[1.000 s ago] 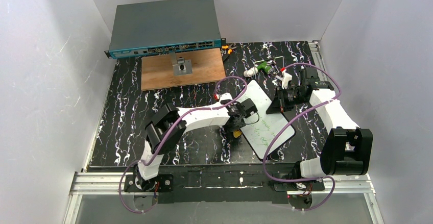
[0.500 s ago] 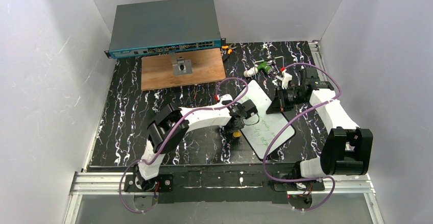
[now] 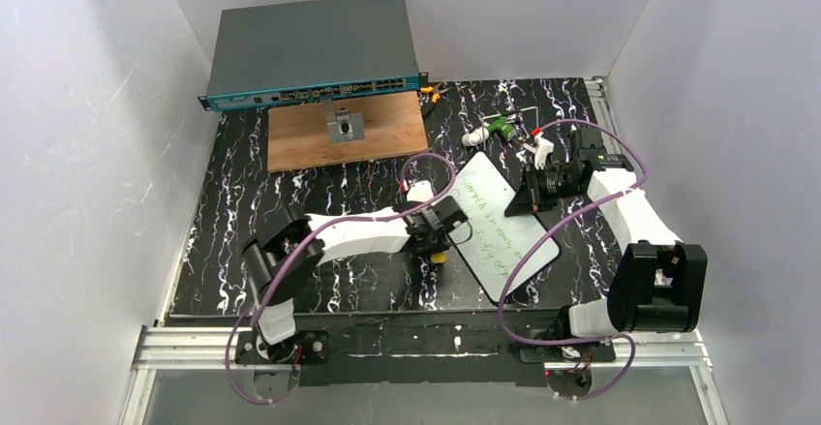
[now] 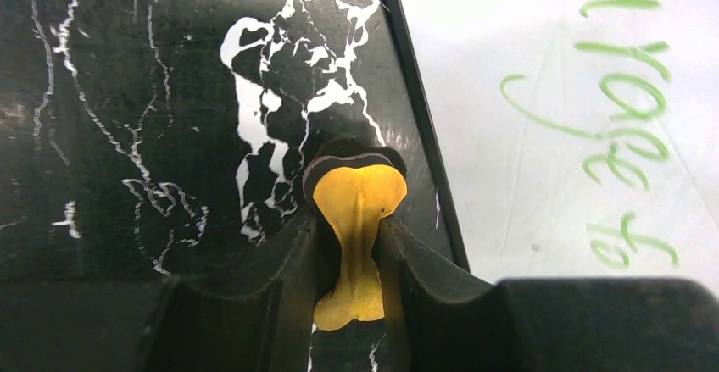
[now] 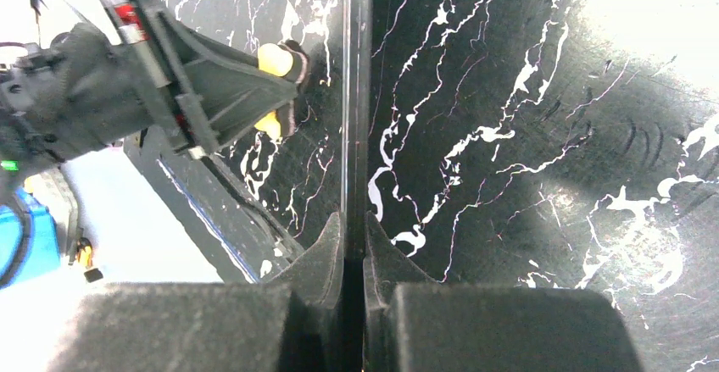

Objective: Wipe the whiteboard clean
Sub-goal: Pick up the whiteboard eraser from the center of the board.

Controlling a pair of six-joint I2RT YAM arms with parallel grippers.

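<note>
The whiteboard lies slanted on the black marbled mat, with green handwriting on it. In the left wrist view its white face and dark rim sit right of my fingers. My left gripper is shut on a yellow eraser with a dark felt face, just off the board's left edge over the mat. My right gripper is shut on the board's right edge, which the right wrist view shows edge-on between its fingers. That view also shows the left gripper and the eraser.
A grey network switch stands at the back. In front of it lies a brown wooden board with a metal bracket. A green and white marker and small orange parts lie behind the whiteboard. White walls enclose the mat.
My left arm has drawn back to the left and nearer. The eraser has moved a little to the left, over the mat beside the whiteboard's left edge. The right gripper has stayed put.
</note>
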